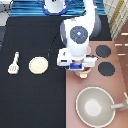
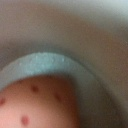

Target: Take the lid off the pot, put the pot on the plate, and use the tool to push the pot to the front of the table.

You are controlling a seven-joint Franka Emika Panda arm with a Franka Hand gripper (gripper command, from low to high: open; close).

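My gripper (image 1: 79,68) hangs low over the stove panel, right on top of the pale pink pot (image 1: 84,75). Only a sliver of the pot shows under the hand in the exterior view. The lid is hidden by the hand, so I cannot tell whether it is on the pot. A pale pink surface with red dots (image 2: 35,105) fills the lower left of the wrist view from very close. The cream-yellow plate (image 1: 38,65) lies bare on the black table (image 1: 30,100), to the exterior view's left of the gripper. The cream-white spatula (image 1: 14,63) lies further left of the plate.
The large grey-beige pan (image 1: 96,106) sits on the stove panel (image 1: 117,87) toward the exterior view's bottom right, handle pointing right. Two black burners (image 1: 103,51) (image 1: 106,69) lie to the right of the gripper.
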